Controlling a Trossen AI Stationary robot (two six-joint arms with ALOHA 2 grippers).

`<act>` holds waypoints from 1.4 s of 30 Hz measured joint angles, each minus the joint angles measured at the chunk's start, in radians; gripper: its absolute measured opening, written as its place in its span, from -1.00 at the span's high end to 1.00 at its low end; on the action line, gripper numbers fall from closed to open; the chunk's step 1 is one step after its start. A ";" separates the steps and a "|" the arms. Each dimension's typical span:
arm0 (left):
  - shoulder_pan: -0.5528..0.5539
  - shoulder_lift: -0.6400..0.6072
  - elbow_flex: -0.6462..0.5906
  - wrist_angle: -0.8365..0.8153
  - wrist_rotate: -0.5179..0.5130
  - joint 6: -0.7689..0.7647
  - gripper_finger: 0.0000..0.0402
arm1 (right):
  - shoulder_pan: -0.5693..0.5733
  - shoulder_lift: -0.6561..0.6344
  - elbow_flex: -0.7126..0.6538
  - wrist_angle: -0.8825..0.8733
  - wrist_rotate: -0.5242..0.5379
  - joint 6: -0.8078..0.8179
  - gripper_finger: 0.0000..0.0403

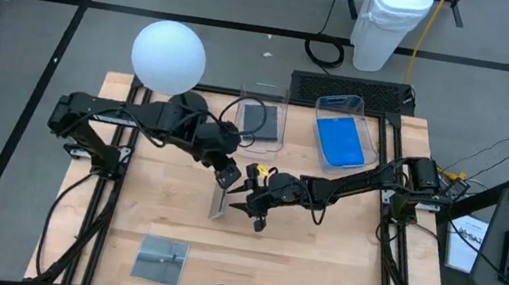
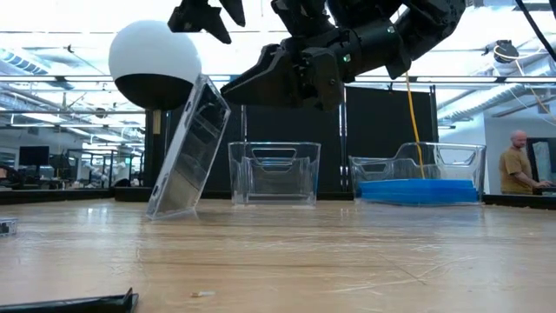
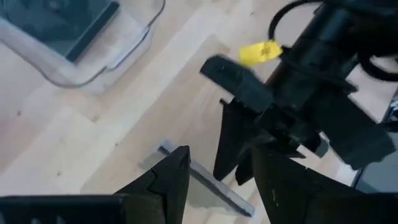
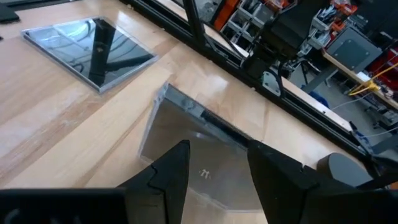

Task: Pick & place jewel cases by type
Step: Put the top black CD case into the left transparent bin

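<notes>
While grey case (image 1: 219, 202) stands tilted, both open hands flank it.

The right claw (image 4: 217, 171) stood with its two dark fingers (image 4: 171, 168) parted over a grey jewel case (image 4: 199, 155) tilted up off the wooden bench (image 4: 56, 124). At ten o'clock, well apart, a second dark case (image 4: 90, 50) lay flat.

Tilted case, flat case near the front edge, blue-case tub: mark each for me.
Tilted case (image 2: 184, 152): low view, middle of its clear face.
Flat case (image 1: 161, 259): high view, centre of its top.
Blue-case tub (image 1: 324, 103): high view, back left rim corner.
</notes>
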 joint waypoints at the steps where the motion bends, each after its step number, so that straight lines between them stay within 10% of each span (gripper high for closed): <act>1: -0.002 0.002 0.000 -0.006 0.008 -0.007 0.13 | -0.001 0.000 0.000 0.004 0.000 -0.002 0.23; 30: -0.020 0.002 0.000 -0.005 0.014 -0.007 0.13 | -0.079 0.145 0.091 -0.048 0.006 -0.158 0.24; 37: -0.026 0.002 0.000 -0.015 0.015 -0.007 0.13 | -0.075 0.305 0.305 -0.157 0.052 -0.235 0.92; 42: -0.039 0.002 0.000 -0.114 0.048 -0.002 0.13 | -0.074 0.336 0.349 -0.207 0.055 -0.238 0.98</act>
